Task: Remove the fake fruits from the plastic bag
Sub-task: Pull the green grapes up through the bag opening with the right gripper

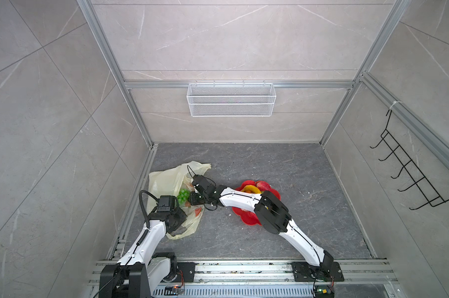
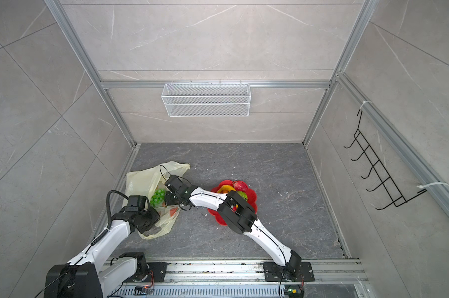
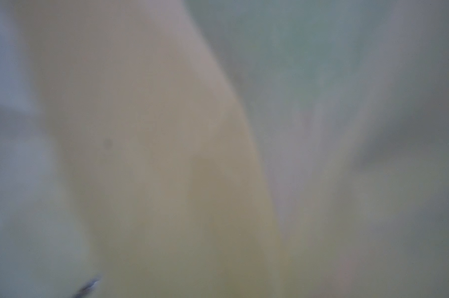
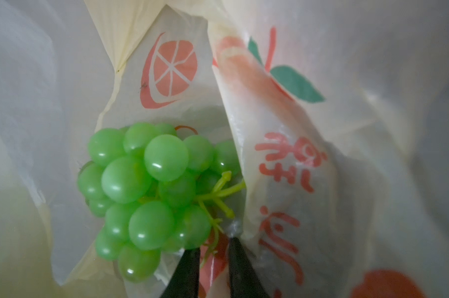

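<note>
Plastic bag (image 1: pixel 161 180) of thin, crinkled, pale-yellow see-through film lies on the left of the dark grey, stone-look table (image 1: pixel 270 232). Nearest the camera, the left gripper (image 1: pixel 177 228) rests on the bag's near end. Whether it is clamped on the film cannot be told: the wrist covers it from above, and the left wrist view is only a soft blur of yellowish plastic bag (image 3: pixel 166 154) against the lens.

Further in, a grape bunch (image 1: pixel 183 196) of glossy, round, bright green plastic beads on a thin green stem sits in the bag's open mouth. The right gripper (image 4: pixel 213 247) reaches across to it. In the right wrist view its two dark, tapered fingers (image 4: pixel 190 271) stand a narrow gap apart, gripping nothing. One tip is just beside the lowest grapes, the other against a fold of film, and a thin twig of stem runs into the gap. Flat prints (image 4: pixel 171 69) of an orange-red citrus slice, green leaves and red lettering mark the film. Folds hide the rest of the bag's inside.

To the right, a shiny red flower-shaped plate (image 1: pixel 244 219) holds a yellow banana (image 1: pixel 250 189), a red strawberry (image 1: pixel 263 185) and a green fruit (image 2: pixel 242 196); the right arm crosses over much of it.

Farthest, a white wire-mesh basket (image 1: pixel 231 99) hangs on the back wall, and a black wire hook rack (image 1: pixel 409 170) on the right wall.
</note>
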Available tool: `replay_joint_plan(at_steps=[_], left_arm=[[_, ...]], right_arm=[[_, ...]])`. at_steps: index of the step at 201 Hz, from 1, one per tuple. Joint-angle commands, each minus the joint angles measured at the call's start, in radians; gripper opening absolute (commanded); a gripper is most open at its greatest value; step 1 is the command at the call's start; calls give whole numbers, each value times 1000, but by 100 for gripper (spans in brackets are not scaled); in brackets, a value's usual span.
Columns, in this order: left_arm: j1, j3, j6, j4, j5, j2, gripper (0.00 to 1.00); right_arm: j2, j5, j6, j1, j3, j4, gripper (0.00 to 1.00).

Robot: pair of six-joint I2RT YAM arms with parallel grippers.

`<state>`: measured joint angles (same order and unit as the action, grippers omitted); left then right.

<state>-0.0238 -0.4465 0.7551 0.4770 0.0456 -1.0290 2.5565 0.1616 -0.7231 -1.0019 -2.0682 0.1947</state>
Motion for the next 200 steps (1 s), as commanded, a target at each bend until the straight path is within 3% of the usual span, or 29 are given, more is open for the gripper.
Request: replay_joint_plan(at_steps=[1,41,109,154,200], left_arm=[[-5,-4,-19,22,-6,3,31],[-4,-3,-19,21,-7,13,32],[-3,-1,-19,23,-9,20,32],[-4,0,-17,24,-14,26,32],[-3,2,-15,30,-21,38,32]], right_arm=[[54,-33,40,-10,-62,99,25],[108,-173,94,-27,-177,252,25],[194,-295,191,-67,-355,389,26],[164,-349,251,-86,-312,378,43],[96,-318,297,-87,-188,267,39]])
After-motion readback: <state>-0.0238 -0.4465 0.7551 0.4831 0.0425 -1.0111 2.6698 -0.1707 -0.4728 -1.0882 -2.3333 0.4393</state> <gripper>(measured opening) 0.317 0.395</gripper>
